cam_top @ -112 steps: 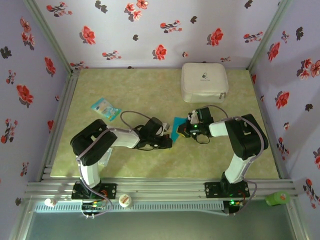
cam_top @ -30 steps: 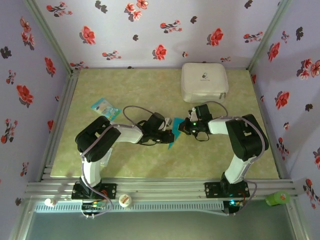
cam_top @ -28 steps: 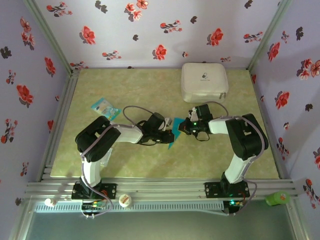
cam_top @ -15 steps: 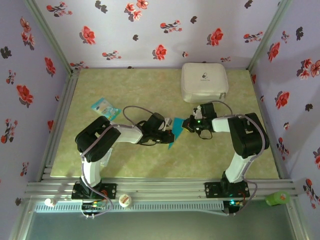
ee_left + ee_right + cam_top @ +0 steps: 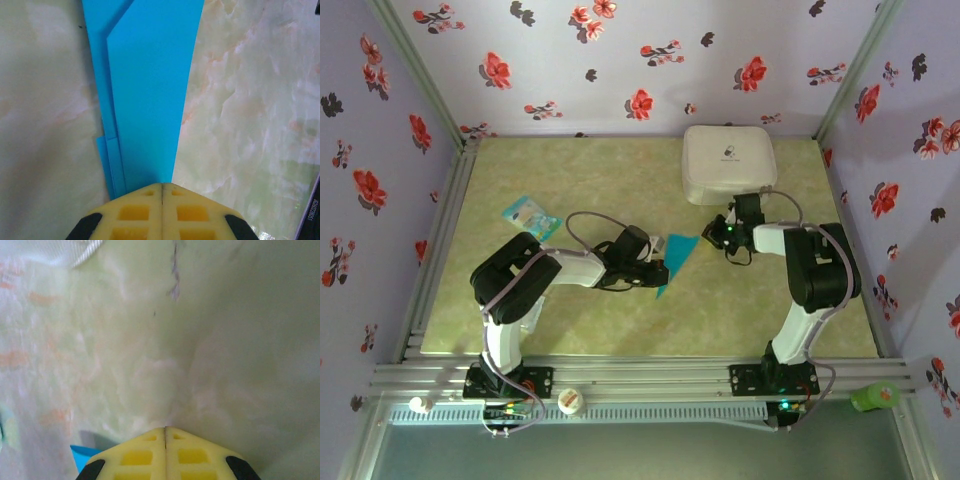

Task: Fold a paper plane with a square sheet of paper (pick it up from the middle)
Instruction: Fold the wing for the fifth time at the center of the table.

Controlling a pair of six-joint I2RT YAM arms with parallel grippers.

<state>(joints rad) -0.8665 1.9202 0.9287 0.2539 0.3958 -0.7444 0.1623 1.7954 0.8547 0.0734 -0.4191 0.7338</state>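
The square sheet of paper (image 5: 678,260) lies on the table as a teal-blue, folded, tapering shape, wide end toward the back. In the left wrist view the paper (image 5: 150,90) shows layered creased edges along its left side and lies flat. My left gripper (image 5: 163,186) is shut, its yellow tips resting at the paper's narrow near end; from above, the left gripper (image 5: 658,272) sits at the paper's left edge. My right gripper (image 5: 718,233) is shut and apart from the paper, to its right. The right gripper (image 5: 165,430) hovers over bare table, with a paper corner (image 5: 80,450) behind it at lower left.
A white case (image 5: 728,163) stands at the back, just beyond the right gripper; its strap (image 5: 75,252) shows in the right wrist view. A small pale-blue printed packet (image 5: 530,216) lies at the left. Flowered walls enclose the table (image 5: 570,180) on three sides.
My right gripper has drawn away from the paper, moving right and back toward the white case. The paper's wide end now lies uncovered. The left arm has stayed put.
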